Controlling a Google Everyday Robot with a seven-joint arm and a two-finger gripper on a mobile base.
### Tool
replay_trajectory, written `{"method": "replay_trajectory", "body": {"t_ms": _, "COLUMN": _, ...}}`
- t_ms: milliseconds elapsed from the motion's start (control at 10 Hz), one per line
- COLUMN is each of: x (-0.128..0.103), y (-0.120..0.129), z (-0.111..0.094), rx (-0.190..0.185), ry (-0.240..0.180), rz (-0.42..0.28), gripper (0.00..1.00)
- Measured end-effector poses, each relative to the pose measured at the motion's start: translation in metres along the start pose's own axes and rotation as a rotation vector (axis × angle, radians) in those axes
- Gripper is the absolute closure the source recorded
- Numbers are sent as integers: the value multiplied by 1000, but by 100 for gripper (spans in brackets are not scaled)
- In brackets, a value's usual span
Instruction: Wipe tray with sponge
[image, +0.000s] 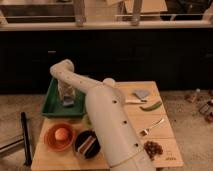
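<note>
while the gripper (66, 97) hangs inside the tray (52, 102), it is clamped on the sponge (68, 104).

My pale end effector (66, 94) hung in the green tray (52, 102), over the blue-grey sponge (68, 103); the plate (48, 143) was orange, the desk (170, 120) tan.

Dim warm light on claw (66, 97) above tray (50, 101)
</note>
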Motion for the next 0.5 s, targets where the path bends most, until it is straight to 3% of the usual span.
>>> {"method": "replay_trajectory", "body": {"t_ms": 200, "x": -10, "y": -19, "z": 0, "rx": 15, "ry": -9, "rz": -68, "gripper": 98}}
{"method": "replay_trajectory", "body": {"t_ms": 500, "x": -33, "y": -20, "z": -1, "rx": 28, "ry": -30, "rz": -141, "gripper": 98}}
